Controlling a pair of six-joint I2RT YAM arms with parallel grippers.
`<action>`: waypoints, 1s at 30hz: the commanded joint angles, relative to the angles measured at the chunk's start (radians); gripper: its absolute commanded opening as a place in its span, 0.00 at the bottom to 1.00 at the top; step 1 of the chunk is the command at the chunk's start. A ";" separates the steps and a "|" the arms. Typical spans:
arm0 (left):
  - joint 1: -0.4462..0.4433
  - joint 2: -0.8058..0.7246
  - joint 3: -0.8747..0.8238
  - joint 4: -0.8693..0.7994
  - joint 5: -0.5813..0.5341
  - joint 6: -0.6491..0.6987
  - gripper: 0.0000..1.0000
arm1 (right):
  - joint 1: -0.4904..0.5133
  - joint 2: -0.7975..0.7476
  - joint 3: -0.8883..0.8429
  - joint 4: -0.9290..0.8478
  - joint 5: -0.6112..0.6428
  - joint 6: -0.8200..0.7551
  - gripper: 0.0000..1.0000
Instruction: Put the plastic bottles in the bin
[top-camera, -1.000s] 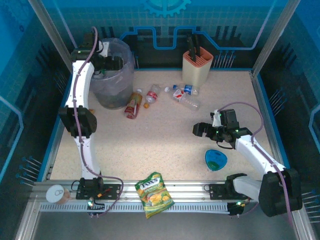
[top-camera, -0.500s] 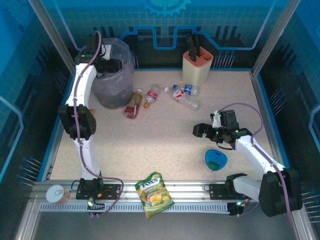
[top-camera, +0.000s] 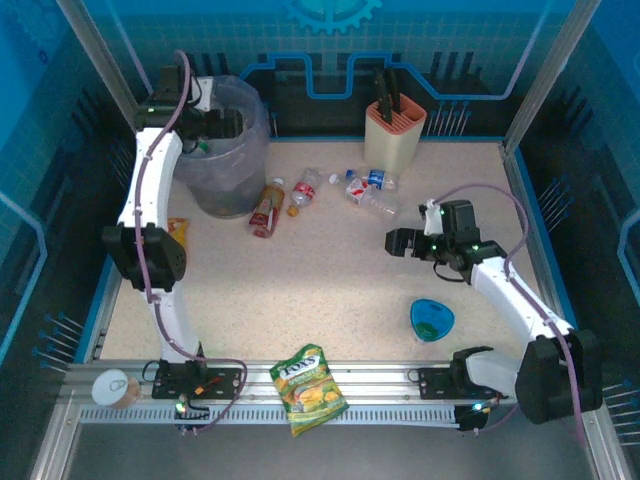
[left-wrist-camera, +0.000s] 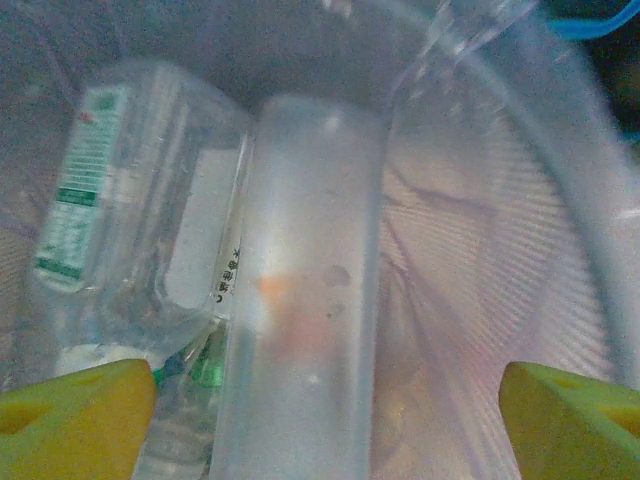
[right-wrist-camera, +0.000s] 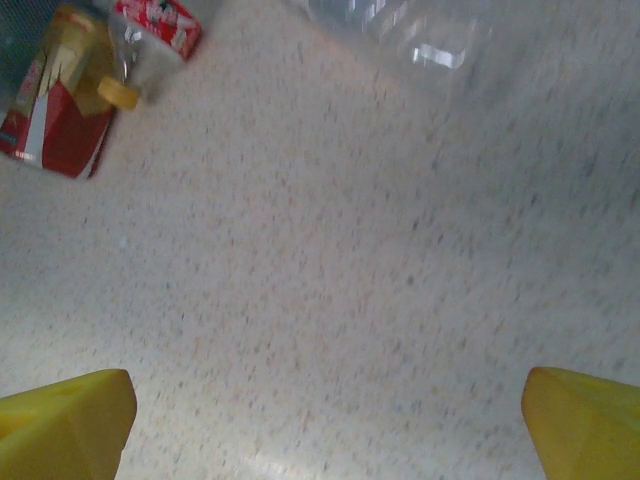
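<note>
The bin (top-camera: 215, 185) stands at the far left of the table. My left gripper (top-camera: 222, 125) hangs over its mouth, open. In the left wrist view my left gripper (left-wrist-camera: 328, 390) looks down into the bin's lined inside (left-wrist-camera: 480, 250). There a blurred clear bottle (left-wrist-camera: 305, 300) lies apart from both fingers, beside a green-labelled bottle (left-wrist-camera: 100, 200). Outside the bin lie a brown-filled bottle (top-camera: 266, 208), a red-labelled clear bottle (top-camera: 303, 190) and a cluster of bottles (top-camera: 368, 190). My right gripper (top-camera: 398, 243) is open over bare table (right-wrist-camera: 330, 400), with the brown-filled bottle (right-wrist-camera: 55, 110) far ahead.
A peach knife holder (top-camera: 395, 130) stands at the back behind the bottle cluster. A blue bowl (top-camera: 432, 318) lies near the right arm. A snack bag (top-camera: 310, 388) and a tin can (top-camera: 115, 387) rest on the front rail. Another snack bag (top-camera: 177, 230) lies beside the left arm.
The left arm's elbow has swung to the left while its gripper stays over the bin. The right gripper has moved a little farther from the base, toward the bottles.
</note>
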 joint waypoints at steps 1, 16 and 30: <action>-0.002 -0.118 0.032 -0.029 -0.014 0.012 0.93 | 0.000 0.058 0.082 0.028 0.083 -0.174 1.00; -0.234 -0.702 -0.753 0.267 0.068 -0.293 0.94 | -0.001 0.630 0.479 0.122 0.145 -0.693 0.97; -0.309 -0.958 -1.481 0.831 0.276 -0.897 0.90 | 0.000 0.843 0.664 -0.030 0.070 -0.814 0.85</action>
